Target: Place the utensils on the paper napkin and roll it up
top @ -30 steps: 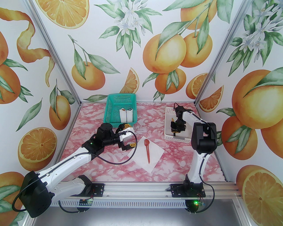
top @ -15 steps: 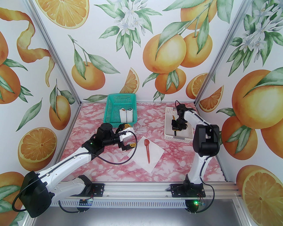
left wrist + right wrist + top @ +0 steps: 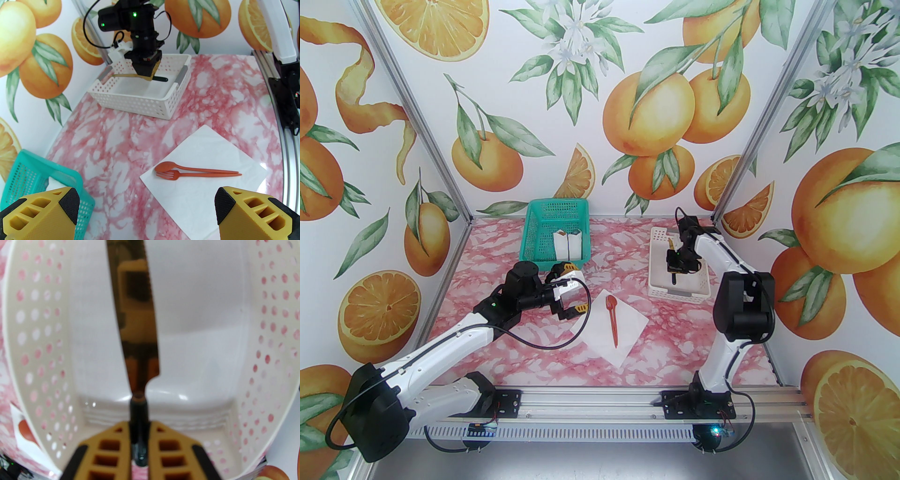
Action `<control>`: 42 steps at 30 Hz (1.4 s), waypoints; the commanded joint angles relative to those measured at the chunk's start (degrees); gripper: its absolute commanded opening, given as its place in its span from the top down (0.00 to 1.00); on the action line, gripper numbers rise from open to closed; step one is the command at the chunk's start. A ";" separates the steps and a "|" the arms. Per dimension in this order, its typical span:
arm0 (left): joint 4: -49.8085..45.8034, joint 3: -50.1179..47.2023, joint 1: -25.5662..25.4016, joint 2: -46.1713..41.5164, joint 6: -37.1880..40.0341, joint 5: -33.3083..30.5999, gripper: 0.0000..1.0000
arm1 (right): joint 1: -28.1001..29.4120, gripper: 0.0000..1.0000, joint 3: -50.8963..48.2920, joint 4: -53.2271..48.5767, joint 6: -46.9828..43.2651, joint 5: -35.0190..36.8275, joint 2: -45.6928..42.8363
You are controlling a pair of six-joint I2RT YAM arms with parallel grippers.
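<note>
Right gripper (image 3: 140, 425) shifted back, clamping glossy olive-brown knife (image 3: 138, 322).

White basket (image 3: 39, 333) walls stand either side of the right gripper (image 3: 139, 427) and its held knife (image 3: 138, 322); a white napkin with an orange spoon and fork lies ahead of the left gripper (image 3: 147, 199).

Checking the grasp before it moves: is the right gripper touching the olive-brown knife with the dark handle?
Touching. The right wrist view shows the right gripper closed on the olive-brown knife, fingers pressing both sides of its dark handle.
</note>
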 commanded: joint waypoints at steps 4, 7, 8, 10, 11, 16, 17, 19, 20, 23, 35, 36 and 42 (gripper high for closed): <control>0.37 1.32 -0.14 -0.13 0.37 0.91 0.00 | -0.28 0.86 1.02 -2.32 0.98 0.13 -5.60; 0.45 1.35 -0.19 -0.09 0.37 0.79 0.00 | -0.10 0.86 0.37 -2.91 1.58 -0.35 -8.17; 0.39 1.32 -0.15 -0.10 0.37 0.81 0.00 | 0.04 0.86 0.02 -3.12 1.88 -0.43 -9.14; 0.39 1.32 -0.17 -0.12 0.37 0.83 0.00 | 0.35 0.86 -0.52 -3.52 2.34 -0.69 -11.05; 0.51 1.32 -0.21 -0.08 0.37 0.78 0.00 | 0.60 0.86 -0.96 -3.70 2.60 -0.79 -12.17; 0.41 1.32 -0.14 -0.20 0.41 0.75 0.00 | 2.33 0.86 -2.74 -5.27 3.64 -0.28 -16.80; 0.39 1.40 -0.13 -0.23 0.45 0.70 0.00 | 2.98 0.86 -3.14 -5.68 3.81 -0.10 -17.71; 0.36 1.37 -0.09 -0.30 0.46 0.65 0.00 | 4.40 0.86 -4.09 -6.31 4.54 0.46 -19.42; 0.33 1.36 -0.14 -0.26 0.46 0.67 0.00 | 5.28 0.86 -4.69 -6.36 4.92 0.60 -20.45; 0.45 1.36 -0.14 -0.51 0.55 0.26 0.00 | 8.33 0.86 -5.95 -6.71 6.64 1.28 -22.70; 0.52 1.07 -0.18 -1.55 1.07 -0.86 0.00 | 21.54 0.86 -10.52 -3.67 16.90 -0.14 -27.01; 0.51 1.06 -0.14 -1.56 1.09 -0.88 0.00 | 22.30 0.86 -10.86 -3.38 17.39 -0.33 -27.09; 0.51 0.88 -0.14 -2.13 1.49 -1.67 0.00 | 28.16 0.86 -14.53 -0.55 21.93 -0.20 -27.09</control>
